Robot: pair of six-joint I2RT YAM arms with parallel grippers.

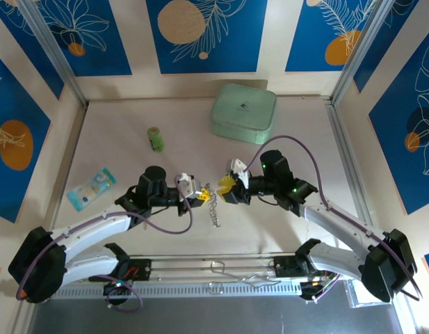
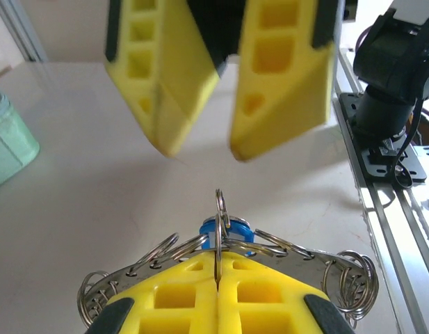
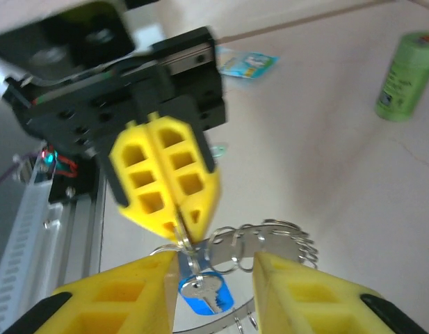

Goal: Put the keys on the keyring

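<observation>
The keyring (image 1: 214, 207) is a silvery band strung with small split rings, and it hangs above the table between the two grippers. My left gripper (image 1: 194, 193) is shut on one small split ring of the keyring (image 2: 297, 255); its fingertips (image 2: 218, 268) pinch the wire upright. A silver key with a blue head (image 3: 207, 293) dangles from that ring, and its blue head (image 2: 213, 229) peeks over the left fingers. My right gripper (image 1: 228, 189) is open; its fingers (image 3: 214, 259) are still short of the key and the keyring (image 3: 270, 236). It faces the left gripper (image 3: 186, 233).
A mint-green rounded case (image 1: 244, 113) sits at the back. A green cylinder (image 1: 156, 138) stands left of it, and a blue packet (image 1: 91, 187) lies at the left. A metal rail (image 1: 221, 268) runs along the near edge between the arm bases.
</observation>
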